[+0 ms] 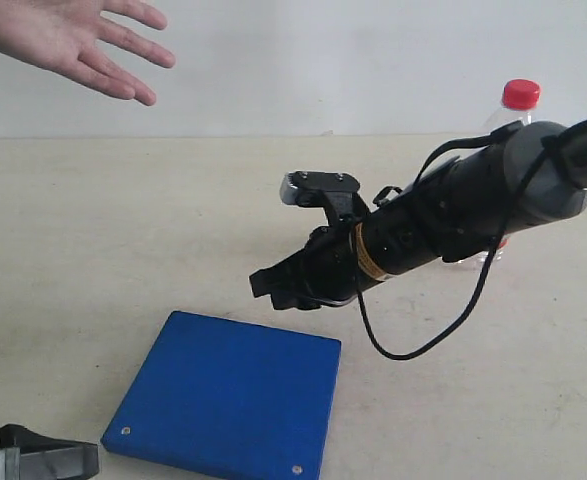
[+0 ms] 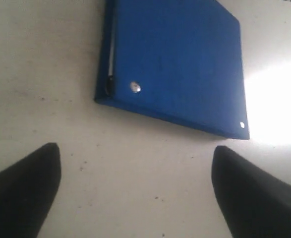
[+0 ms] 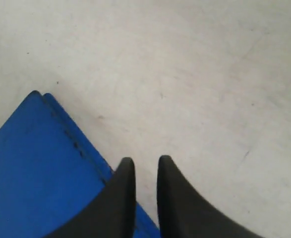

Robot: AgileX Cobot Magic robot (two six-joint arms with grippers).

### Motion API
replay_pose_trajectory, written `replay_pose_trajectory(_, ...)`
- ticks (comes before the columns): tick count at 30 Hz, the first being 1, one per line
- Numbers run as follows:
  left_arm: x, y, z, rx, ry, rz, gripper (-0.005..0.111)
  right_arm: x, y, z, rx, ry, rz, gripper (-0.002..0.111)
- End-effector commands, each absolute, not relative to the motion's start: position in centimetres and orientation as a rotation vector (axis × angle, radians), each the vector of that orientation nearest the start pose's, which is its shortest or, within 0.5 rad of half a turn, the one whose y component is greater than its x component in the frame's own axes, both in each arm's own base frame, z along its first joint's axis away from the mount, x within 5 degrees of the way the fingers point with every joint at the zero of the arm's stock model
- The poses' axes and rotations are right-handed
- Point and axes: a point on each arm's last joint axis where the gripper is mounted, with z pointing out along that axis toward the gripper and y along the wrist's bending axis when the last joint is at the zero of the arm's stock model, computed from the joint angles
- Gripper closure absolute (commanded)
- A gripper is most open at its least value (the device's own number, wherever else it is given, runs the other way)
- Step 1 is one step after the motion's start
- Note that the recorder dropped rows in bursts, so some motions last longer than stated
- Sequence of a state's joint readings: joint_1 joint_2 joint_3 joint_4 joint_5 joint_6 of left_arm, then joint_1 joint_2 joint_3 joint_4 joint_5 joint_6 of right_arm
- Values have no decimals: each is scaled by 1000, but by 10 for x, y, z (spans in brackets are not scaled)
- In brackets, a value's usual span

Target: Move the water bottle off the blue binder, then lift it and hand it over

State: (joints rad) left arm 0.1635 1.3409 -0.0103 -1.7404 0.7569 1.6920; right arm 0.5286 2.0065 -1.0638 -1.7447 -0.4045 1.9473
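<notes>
The right hand (image 1: 273,288) hangs above the bench (image 1: 83,250), its two dark fingers (image 3: 123,198) drawn almost together with only a thin slit between them and nothing gripped. Directly below and a little ahead of its fingertips lies the blue binder (image 1: 228,395), flat on the bench; the right wrist view shows the fingers over the binder's (image 3: 36,173) near edge, with bare bench beyond.

The water bottle (image 1: 514,108) stands upright on the bench well behind this hand, back along the arm and on its far side. The forearm covers most of it, so mainly its red cap (image 1: 520,93) and clear shoulder show. It is off the binder and well apart from it.

The left hand (image 1: 38,460) sits low by the binder's rivet edge, fingers spread wide and empty (image 2: 135,148). Ahead of it the binder (image 2: 180,64) shows two silver rivets (image 2: 135,88).

A person's open palm (image 1: 58,35) is held high, beyond the right hand and far from the bottle.
</notes>
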Motion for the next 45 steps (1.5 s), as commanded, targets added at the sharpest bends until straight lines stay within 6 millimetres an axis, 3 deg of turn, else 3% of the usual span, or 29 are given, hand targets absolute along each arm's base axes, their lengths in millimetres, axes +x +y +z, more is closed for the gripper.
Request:
replay_pose_trajectory(1, 135, -38, 126, -183, 2457, -923, 43, 320, 218, 108, -574, 2546, 811, 108)
replay_pose_trajectory(7, 146, -39, 135, -142, 2404, -952, 75, 318, 214, 98, -550, 2599, 893, 108)
replay_pose_trajectory(10, 146, -42, 132, -146, 2411, -1030, 67, 312, 206, 93, -537, 2633, 930, 108)
replay_pose_trajectory(11, 147, -43, 127, -150, 2436, -1057, 58, 303, 204, 87, -530, 2674, 955, 108)
replay_pose_trajectory(13, 152, -43, 118, -144, 2477, -1085, 52, 283, 200, 78, -558, 2737, 1043, 108)
replay_pose_trajectory(15, 163, -45, 116, -141, 2452, -1179, 52, 264, 199, 76, -661, 2746, 1182, 108)
replay_pose_trajectory(19, 180, -52, 131, -81, 2288, -1399, 52, 253, 206, 93, -739, 2692, 1422, 108)
replay_pose_trajectory(22, 181, -49, 127, -87, 2334, -1328, 52, 245, 210, 109, -806, 2626, 1597, 108)
replay_pose_trajectory(30, 174, -49, 122, -76, 2380, -1316, 52, 256, 212, 133, -950, 2447, 1457, 105)
replay_pose_trajectory(34, 176, -45, 118, -126, 2416, -1233, 55, 256, 212, 134, -923, 2468, 1467, 73)
replay_pose_trajectory(37, 179, -37, 114, -135, 2479, -1064, 59, 258, 211, 132, -838, 2528, 1455, 50)
replay_pose_trajectory(39, 178, -30, 112, -138, 2524, -915, 64, 262, 210, 128, -737, 2590, 1381, 50)
replay_pose_trajectory(42, 174, -21, 117, -138, 2531, -729, 74, 268, 207, 119, -671, 2632, 1290, 58)
replay_pose_trajectory(45, 167, -22, 130, -140, 2466, -709, 79, 268, 210, 110, -678, 2654, 1340, 64)
